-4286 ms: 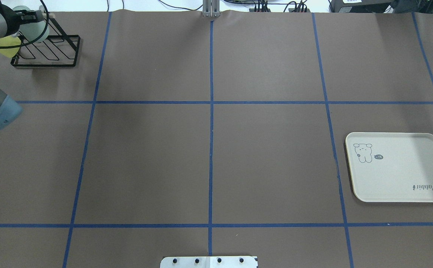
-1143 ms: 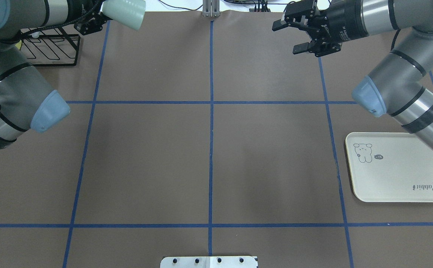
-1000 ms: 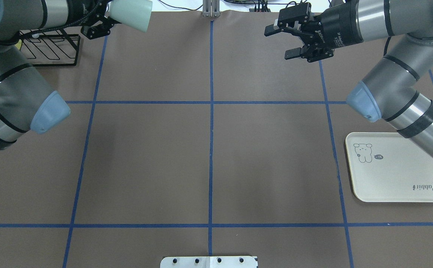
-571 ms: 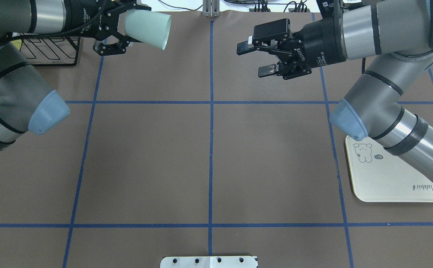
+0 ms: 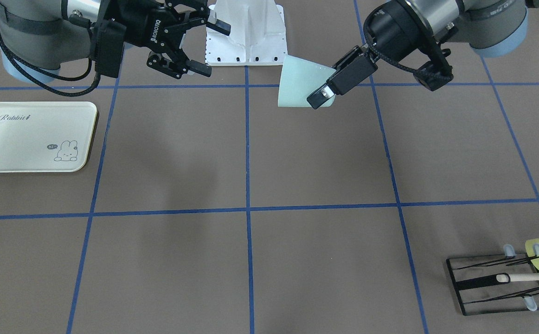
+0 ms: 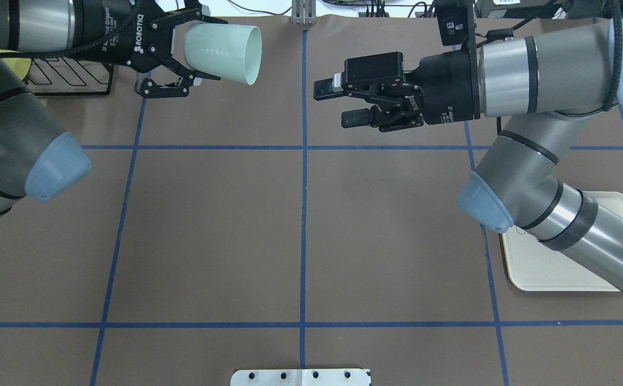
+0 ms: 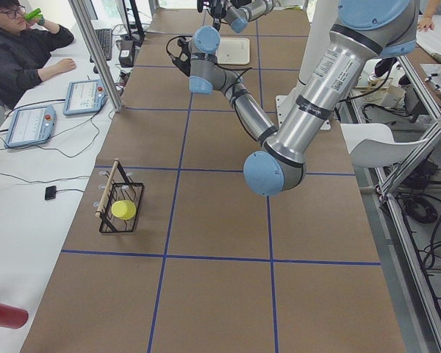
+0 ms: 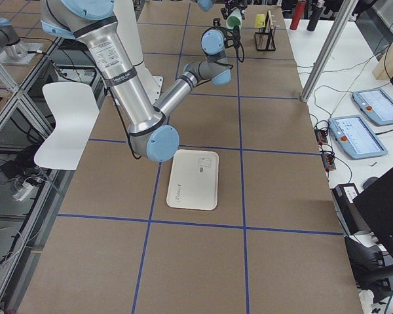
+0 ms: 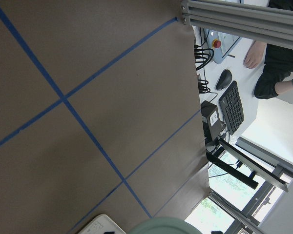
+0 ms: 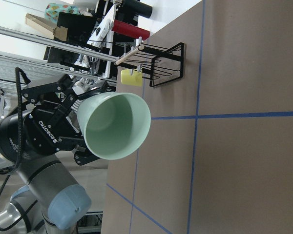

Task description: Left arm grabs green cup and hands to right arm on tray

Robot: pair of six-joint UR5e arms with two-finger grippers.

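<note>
The left claw (image 6: pixel 209 50) grips the green cup (image 6: pixel 225 53) sideways above the surface (image 6: pixel 209 225) at 11 o'clock, mouth toward 3 o'clock. The right claw (image 6: pixel 335 103), at 1 o'clock, gapes empty. The tray (image 6: pixel 547 273) lies at 4 o'clock.

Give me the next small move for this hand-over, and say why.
Probably ease the right pincer forward toward the green cup. Its jaws stand open and point toward the cup, but there is a clear gap between them. The left pincer holds the cup on its side, mouth facing the right pincer, so closing now would likely catch nothing.
</note>
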